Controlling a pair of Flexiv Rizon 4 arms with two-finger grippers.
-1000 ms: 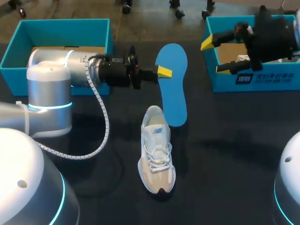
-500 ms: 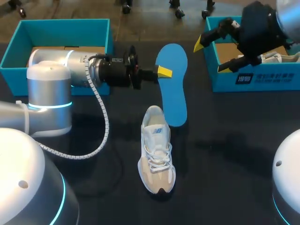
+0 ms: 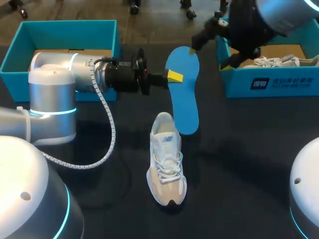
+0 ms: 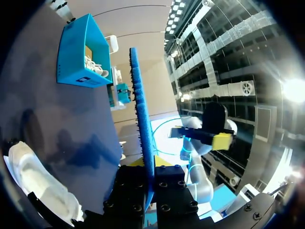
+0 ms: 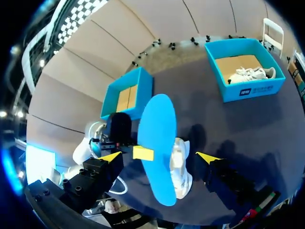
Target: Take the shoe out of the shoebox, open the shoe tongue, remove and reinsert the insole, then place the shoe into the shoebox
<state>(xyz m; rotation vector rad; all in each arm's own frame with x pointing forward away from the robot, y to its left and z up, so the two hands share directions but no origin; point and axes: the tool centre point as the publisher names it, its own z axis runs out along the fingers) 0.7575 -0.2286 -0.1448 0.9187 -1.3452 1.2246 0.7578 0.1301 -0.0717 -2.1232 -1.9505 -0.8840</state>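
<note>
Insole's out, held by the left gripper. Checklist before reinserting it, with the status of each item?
1. Left gripper shut on insole: ok.
2. Right gripper open and empty: ok.
3. Shoe upright on table, opening up: ok.
4. Right gripper bracing the shoe: not ok, it hangs near the right shoebox.
5. Tongue opened wide enough: cannot tell.
6. Insole's lower end clear of the shoe's heel: cannot tell.

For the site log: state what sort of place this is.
Probably a robotics test bench, not a shop or home: a dark table, two blue shoeboxes as props, and the left gripper holding a blue insole near a white shoe.
</note>
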